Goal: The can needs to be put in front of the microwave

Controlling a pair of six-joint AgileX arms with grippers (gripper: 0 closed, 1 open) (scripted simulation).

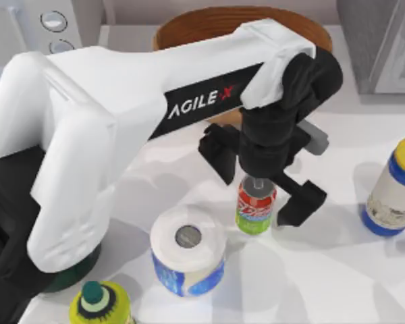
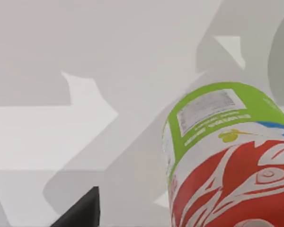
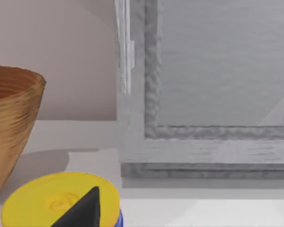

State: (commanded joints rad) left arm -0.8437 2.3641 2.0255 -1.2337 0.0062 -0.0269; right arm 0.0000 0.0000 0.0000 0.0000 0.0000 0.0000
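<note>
The can [image 1: 256,206] stands upright mid-surface between the spread fingers of the left hand [image 1: 256,177], not yet pinched; the carry to the microwave [image 1: 44,23] at the far left corner remains.

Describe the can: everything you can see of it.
The can is a small drink can with a silver top, a red and white patterned upper body and a green lower band; the left wrist view shows a pale printed label on that band. It stands upright on the white table, just right of the paper roll. The left gripper is directly above it, fingers spread open on either side, not visibly touching.
</note>
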